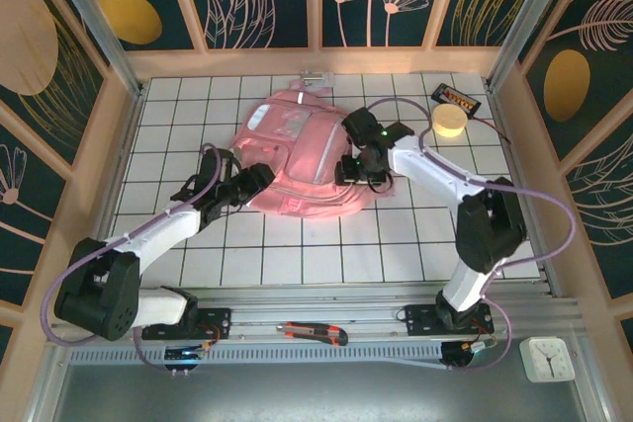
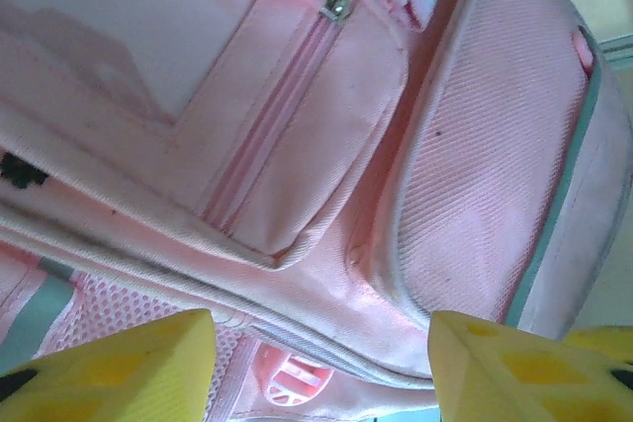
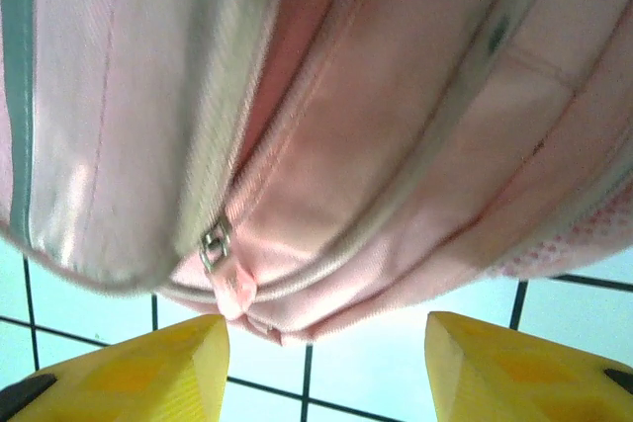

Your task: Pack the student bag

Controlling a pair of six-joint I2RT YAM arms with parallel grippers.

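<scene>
Bag [image 1: 297, 160], 1: left gripper [image 1: 260, 177] at 8 o'clock, right gripper [image 1: 347, 167] at 3 o'clock, both jaws released; best to pinch the zip pull [image 3: 216, 244] squarely.

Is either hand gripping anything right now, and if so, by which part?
Nothing is held. The left hand and the right hand are both open at the student bag, clamping no part of it.
</scene>
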